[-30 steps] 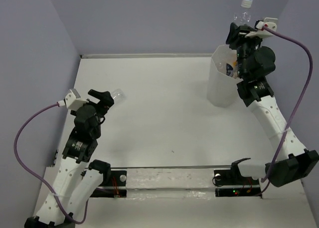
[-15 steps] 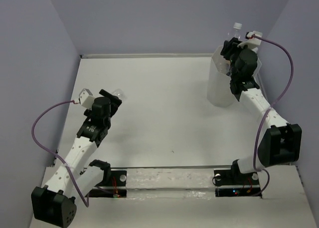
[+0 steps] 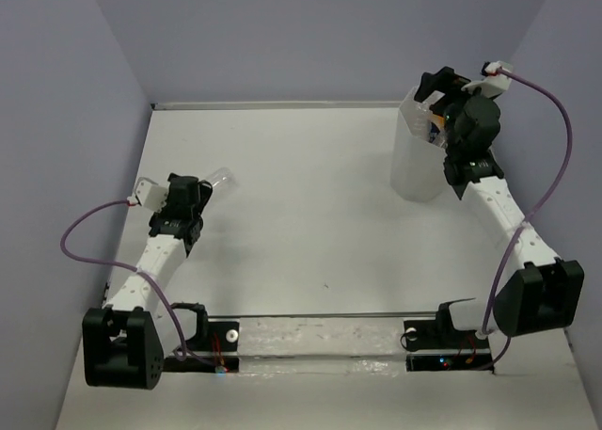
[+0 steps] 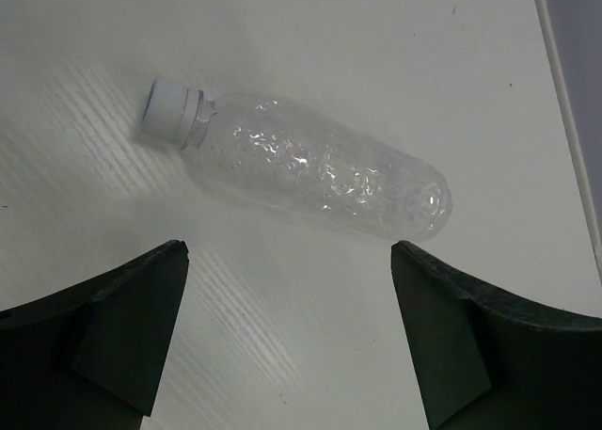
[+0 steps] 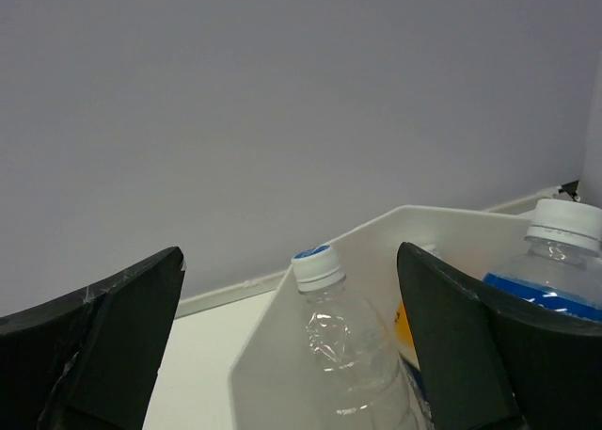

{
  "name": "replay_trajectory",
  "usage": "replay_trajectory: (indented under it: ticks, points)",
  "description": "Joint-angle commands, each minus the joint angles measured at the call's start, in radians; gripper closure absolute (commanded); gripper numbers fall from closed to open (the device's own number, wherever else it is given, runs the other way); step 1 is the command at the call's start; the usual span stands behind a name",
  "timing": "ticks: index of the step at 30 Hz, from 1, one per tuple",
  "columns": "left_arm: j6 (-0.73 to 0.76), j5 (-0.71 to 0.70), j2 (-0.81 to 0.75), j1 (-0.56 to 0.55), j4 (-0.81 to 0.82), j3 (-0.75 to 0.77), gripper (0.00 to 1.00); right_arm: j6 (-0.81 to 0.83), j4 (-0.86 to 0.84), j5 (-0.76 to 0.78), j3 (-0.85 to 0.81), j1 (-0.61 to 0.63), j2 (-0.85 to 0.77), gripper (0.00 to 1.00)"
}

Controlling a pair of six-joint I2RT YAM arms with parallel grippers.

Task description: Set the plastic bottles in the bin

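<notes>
Left wrist view: clear bottle (image 4: 310, 171) (on its side) lies just beyond the spread, empty left hand (image 4: 287, 253).

Clear crinkled bottle (image 4: 301, 171), white cap (image 4: 167, 108), on white bench (image 4: 376, 35). Translucent white bin (image 5: 263, 359) holding clear bottle (image 5: 356, 364) with blue-topped cap (image 5: 315, 263), white-capped blue-labelled bottle (image 5: 555, 275), orange patch (image 5: 406, 328). Lilac-grey wall (image 5: 282, 91), purple cables (image 3: 569, 138).

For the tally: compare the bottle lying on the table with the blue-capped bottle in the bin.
The table bottle lies on its side; the blue-capped bottle stands neck up. The table bottle rests on the table; the blue-capped bottle is inside the bin. The table bottle's cap is white; the other's is blue-topped. Both are clear, crinkled and capped.
</notes>
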State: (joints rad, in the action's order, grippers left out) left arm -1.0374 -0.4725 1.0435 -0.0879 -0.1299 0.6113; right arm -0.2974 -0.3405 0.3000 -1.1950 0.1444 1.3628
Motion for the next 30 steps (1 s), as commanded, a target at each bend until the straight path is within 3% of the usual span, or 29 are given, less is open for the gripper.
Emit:
replay_trajectory:
  ticks: [1,9,14,26,30]
  points:
    - [-0.068,-0.055,0.067,0.027,0.053,0.036,0.01,-0.013,0.084,-0.066,-0.028,-0.003,-0.120,0.00]
    - [-0.090,-0.086,0.210,0.076,0.087,0.087,0.01,-0.112,0.130,-0.435,0.120,-0.003,-0.274,0.00]
    - [-0.116,-0.083,0.346,0.080,0.064,0.151,0.01,-0.075,0.161,-0.642,0.141,0.015,-0.286,0.00]
    - [-0.165,-0.103,0.575,0.088,0.072,0.292,0.01,0.020,0.190,-0.803,0.114,0.127,-0.200,0.00]
    - [-0.141,-0.089,0.651,0.123,0.072,0.341,0.06,0.032,0.205,-0.806,0.097,0.156,-0.180,0.00]
